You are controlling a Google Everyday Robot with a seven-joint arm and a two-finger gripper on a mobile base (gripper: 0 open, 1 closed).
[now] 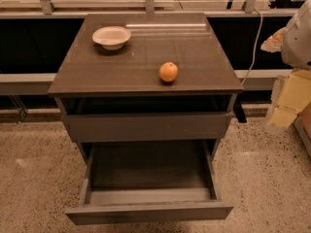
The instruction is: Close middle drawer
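Speckled floor (pixel 272 178) lay around a dark grey-brown cabinet (pixel 146 57). On the cabinet's top sat a white bowl (pixel 112 37) at the back left and an orange (pixel 168 72) nearer the front right. The middle drawer (pixel 148 211) stood pulled far out from the cabinet's front, below the top drawer (pixel 146 126). The gripper (pixel 290 98) hung to the cabinet's right, apart from it; whether it was spread or pressed together could not be told.

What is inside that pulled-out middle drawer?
The middle drawer looks empty: only its bare floor shows. Its rear part is hidden under the top drawer. The end effector hangs right of the cabinet, outside it.
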